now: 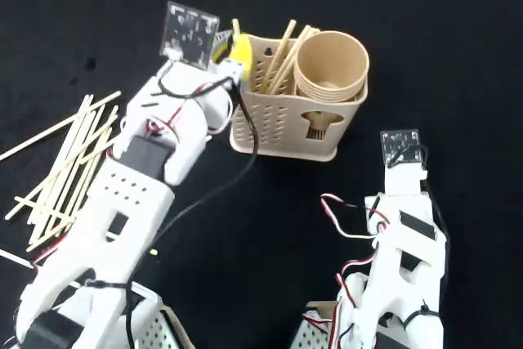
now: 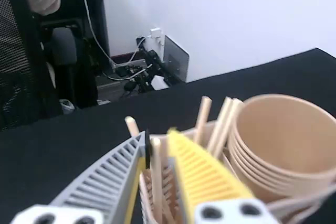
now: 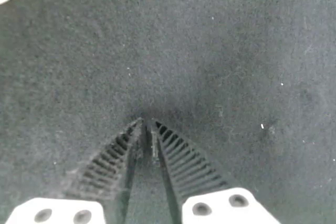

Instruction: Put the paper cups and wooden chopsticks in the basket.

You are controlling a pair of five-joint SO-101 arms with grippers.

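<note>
I see the beige slotted basket [image 1: 278, 132] mid-table, with a stack of paper cups [image 1: 331, 63] nested in one compartment and several wooden chopsticks [image 1: 282, 55] leaning upright in the other. More loose chopsticks [image 1: 69, 161] lie fanned on the black table [image 1: 458, 79], well off beside the left arm. My left gripper [image 2: 156, 139] hangs over the basket's chopstick side, jaws narrow, pinching one chopstick [image 2: 156, 177]. My right gripper [image 3: 146, 125] points down at the cloth, fingers pressed together.
</note>
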